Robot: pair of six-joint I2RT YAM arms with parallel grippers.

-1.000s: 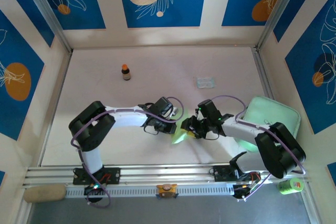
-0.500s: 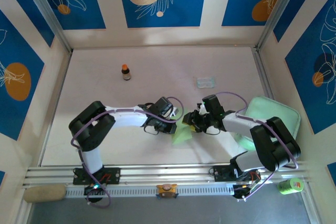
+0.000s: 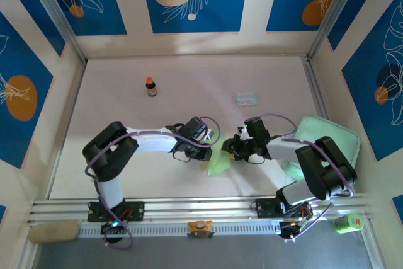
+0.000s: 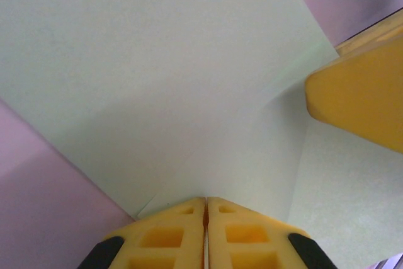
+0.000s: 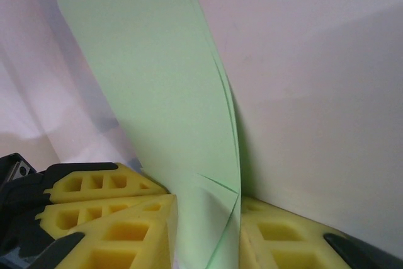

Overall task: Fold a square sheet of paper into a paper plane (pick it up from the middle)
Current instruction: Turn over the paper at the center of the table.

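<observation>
**Walled table, fold in hand: stock count and hazards**

Pale table (image 3: pixel 113 111), blue-patterned panels behind. Entries run left to right.

- Small brown bottle (image 3: pixel 150 86): one. Well beyond the left end effector, clear of the work.
- Left end effector (image 4: pixel 205 209): one. Clenched, fingers pressed flat together on an edge of the sheet.
- Square sheet of paper (image 3: pixel 218 162): one. Pale green, bowed and partly doubled over, spanning between the two end effectors.
- Right end effector (image 5: pixel 208 244): one. Its fingers flank a creased corner of the sheet. They do not pinch it.
- Clear packet (image 3: pixel 247 98): one. Beyond the right end effector, apart.
- Mint tray (image 3: pixel 327 138): one. Outboard of the right end effector, beside that arm.

Hazards, as judged:
- Tearing, if the end effectors draw apart while both grip.
- Slipping, if the right hold, once taken, is loose.
- A crooked crease, since the sheet is curved rather than flat.
- Finger collision, the two end effectors being very near each other.
</observation>
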